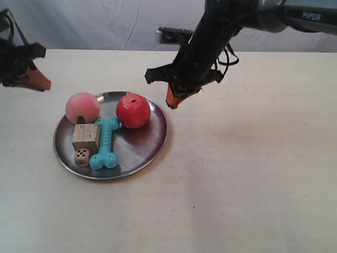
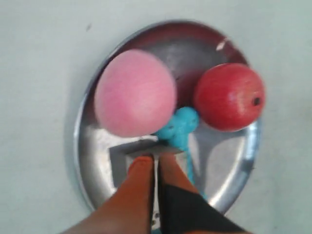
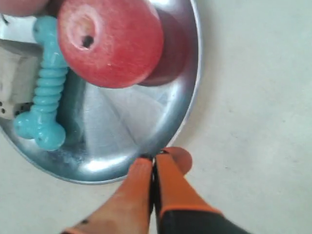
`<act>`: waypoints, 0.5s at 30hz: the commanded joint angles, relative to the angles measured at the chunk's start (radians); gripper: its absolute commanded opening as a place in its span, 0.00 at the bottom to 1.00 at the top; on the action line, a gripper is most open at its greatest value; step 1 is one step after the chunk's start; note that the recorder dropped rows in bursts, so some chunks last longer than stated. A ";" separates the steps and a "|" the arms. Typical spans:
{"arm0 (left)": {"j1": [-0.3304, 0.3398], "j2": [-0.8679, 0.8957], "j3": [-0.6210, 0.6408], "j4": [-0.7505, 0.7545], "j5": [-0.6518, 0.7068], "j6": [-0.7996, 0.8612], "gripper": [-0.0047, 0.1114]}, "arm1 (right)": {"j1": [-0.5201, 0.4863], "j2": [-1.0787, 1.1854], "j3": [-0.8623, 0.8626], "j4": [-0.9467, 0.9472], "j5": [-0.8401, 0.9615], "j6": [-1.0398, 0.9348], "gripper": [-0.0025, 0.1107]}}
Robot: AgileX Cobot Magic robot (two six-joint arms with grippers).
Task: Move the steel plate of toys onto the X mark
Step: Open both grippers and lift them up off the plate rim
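Lighting is bright, even and diffuse; the table carries only soft, faint shadows. The steel plate mirrors the red ball and shows a pale wedge of glare in the right wrist view. The left wrist view is blurred throughout, and the left gripper, close to the lens, is out of focus.

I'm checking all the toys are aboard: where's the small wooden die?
In the exterior view, the die lies on the steel plate near its lower-left rim, below the wooden cube and beside the turquoise bone.
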 commanded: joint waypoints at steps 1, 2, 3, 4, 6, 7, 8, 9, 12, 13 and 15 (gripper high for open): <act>0.003 -0.233 0.061 -0.158 -0.011 0.142 0.04 | 0.000 -0.190 0.076 -0.041 -0.060 -0.022 0.02; 0.001 -0.302 0.093 -0.157 -0.036 0.159 0.04 | 0.000 -0.258 0.122 -0.055 -0.111 -0.022 0.02; 0.001 -0.400 0.136 -0.146 -0.074 0.169 0.04 | 0.000 -0.333 0.198 -0.085 -0.194 -0.022 0.02; 0.001 -0.491 0.172 -0.138 -0.113 0.176 0.04 | 0.000 -0.415 0.264 -0.108 -0.264 -0.011 0.02; 0.001 -0.660 0.249 -0.113 -0.185 0.176 0.04 | 0.000 -0.560 0.422 -0.118 -0.415 0.003 0.02; 0.001 -0.725 0.281 -0.108 -0.213 0.179 0.04 | 0.001 -0.618 0.485 -0.118 -0.475 0.003 0.02; 0.001 -0.776 0.305 -0.103 -0.235 0.179 0.04 | 0.003 -0.677 0.548 -0.118 -0.530 0.003 0.02; 0.001 -0.840 0.335 -0.095 -0.268 0.179 0.04 | 0.011 -0.725 0.599 -0.130 -0.581 0.001 0.02; 0.001 -1.001 0.419 -0.090 -0.376 0.179 0.04 | 0.033 -0.894 0.768 -0.170 -0.766 0.001 0.02; 0.001 -1.049 0.444 -0.090 -0.414 0.179 0.04 | 0.043 -0.947 0.824 -0.178 -0.827 0.001 0.02; 0.001 -1.121 0.483 -0.088 -0.458 0.179 0.04 | 0.069 -1.040 0.915 -0.190 -0.927 -0.001 0.02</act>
